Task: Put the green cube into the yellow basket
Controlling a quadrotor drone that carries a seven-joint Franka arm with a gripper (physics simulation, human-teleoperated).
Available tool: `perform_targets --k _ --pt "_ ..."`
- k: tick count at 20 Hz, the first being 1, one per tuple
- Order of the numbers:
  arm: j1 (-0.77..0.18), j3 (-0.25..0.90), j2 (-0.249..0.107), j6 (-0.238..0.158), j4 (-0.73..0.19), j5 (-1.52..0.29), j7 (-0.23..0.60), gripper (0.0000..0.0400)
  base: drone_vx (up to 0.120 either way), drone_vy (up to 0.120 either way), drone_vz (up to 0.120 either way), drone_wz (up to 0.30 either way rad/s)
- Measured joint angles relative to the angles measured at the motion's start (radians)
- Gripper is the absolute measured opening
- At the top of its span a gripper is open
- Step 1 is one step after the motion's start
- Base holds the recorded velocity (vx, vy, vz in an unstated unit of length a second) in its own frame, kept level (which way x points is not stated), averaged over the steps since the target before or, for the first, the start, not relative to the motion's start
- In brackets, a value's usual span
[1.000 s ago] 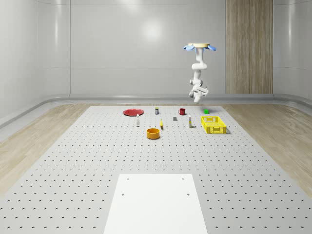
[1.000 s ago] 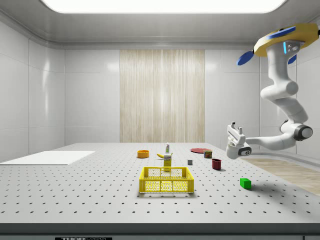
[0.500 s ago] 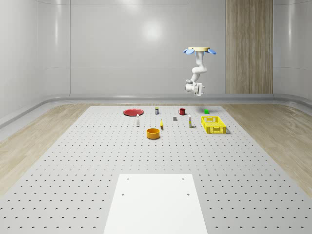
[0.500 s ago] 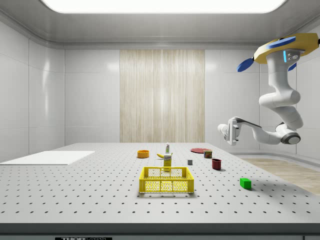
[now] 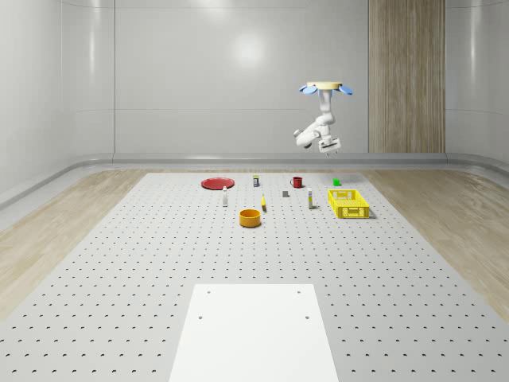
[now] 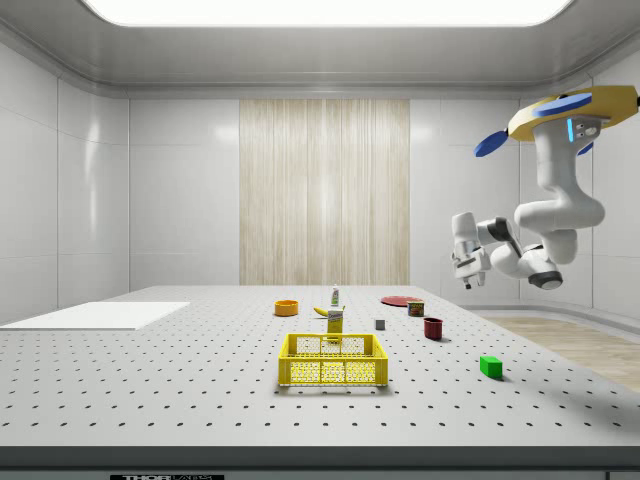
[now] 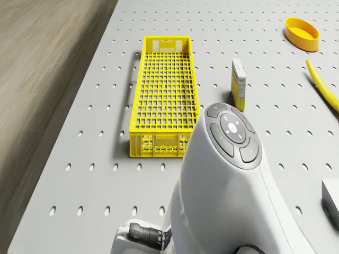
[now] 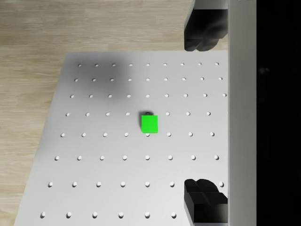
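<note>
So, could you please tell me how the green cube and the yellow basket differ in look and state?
The green cube is solid, plain-faced and far smaller; the yellow basket is a long, open-topped tray with mesh walls and floor. The cube sits near the table's corner; the basket lies further in, apart from it. In the wrist view the open claw looks down on the cube, not the basket. Both rest flat on the perforated table, untouched.

A bright green cube (image 8: 149, 124) sits on the grey table (image 8: 94, 188) – its top dotted with rows of dark holes. Near the cube, the basket (image 7: 163, 95) is yellow lattice; beyond it – an orange bowl (image 7: 302, 33).
</note>
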Motion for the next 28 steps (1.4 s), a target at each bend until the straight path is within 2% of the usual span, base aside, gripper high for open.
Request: perform_targets --k 3,6,14,16,21,28 --pt "-0.08 0.039 -0.029 -0.033 -0.015 -0.045 0.052 0.04 -0.12 0.0 -0.12 0.0" --pt "-0.132 0.064 -0.054 -0.049 -0.021 -0.065 0.087 0.04 -0.12 0.067 -0.12 0.0" --pt "-0.198 0.1 -0.107 -0.044 -0.023 -0.068 0.134 0.04 -0.11 0.105 -0.12 0.0" --pt "-0.207 0.106 -0.119 -0.037 -0.023 -0.064 0.141 0.04 0.02 0.0 -0.12 0.0" --pt "-0.224 0.118 -0.147 -0.017 -0.021 -0.052 0.155 0.04 0.12 0.0 -0.12 0.0" --pt "-0.239 0.132 -0.184 0.014 -0.019 -0.033 0.169 0.04 0.029 0.0 -0.12 0.0"
